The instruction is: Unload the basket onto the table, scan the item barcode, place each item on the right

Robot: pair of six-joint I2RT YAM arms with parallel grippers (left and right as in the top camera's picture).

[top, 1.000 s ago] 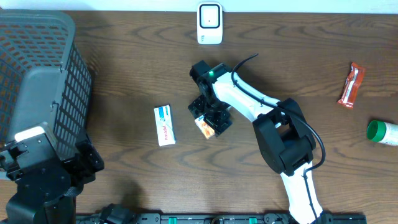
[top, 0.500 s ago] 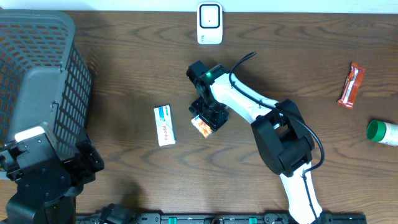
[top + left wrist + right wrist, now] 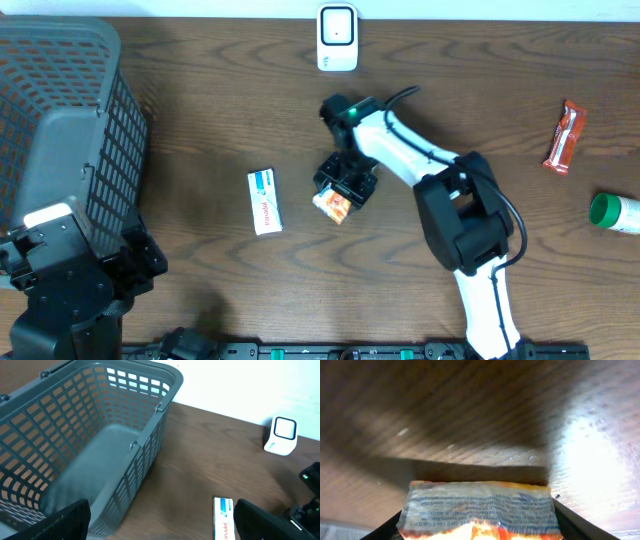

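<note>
Right gripper [image 3: 341, 193] clamped orange packet [image 3: 333, 206] across its width, presumably to carry its barcode to scanner [image 3: 337, 38] | left gripper [image 3: 163, 524] stood wide, empty, idle beside basket [image 3: 146, 458].

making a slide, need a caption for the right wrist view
Right gripper clasps an orange packet, small print facing the camera, above the wooden table.

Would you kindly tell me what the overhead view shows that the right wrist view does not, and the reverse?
Only overhead: the grey basket, white scanner, white box, red bar and green-capped bottle. Only right wrist: fine print on the orange packet. Both: that packet between the right jaws, and the wooden table.
</note>
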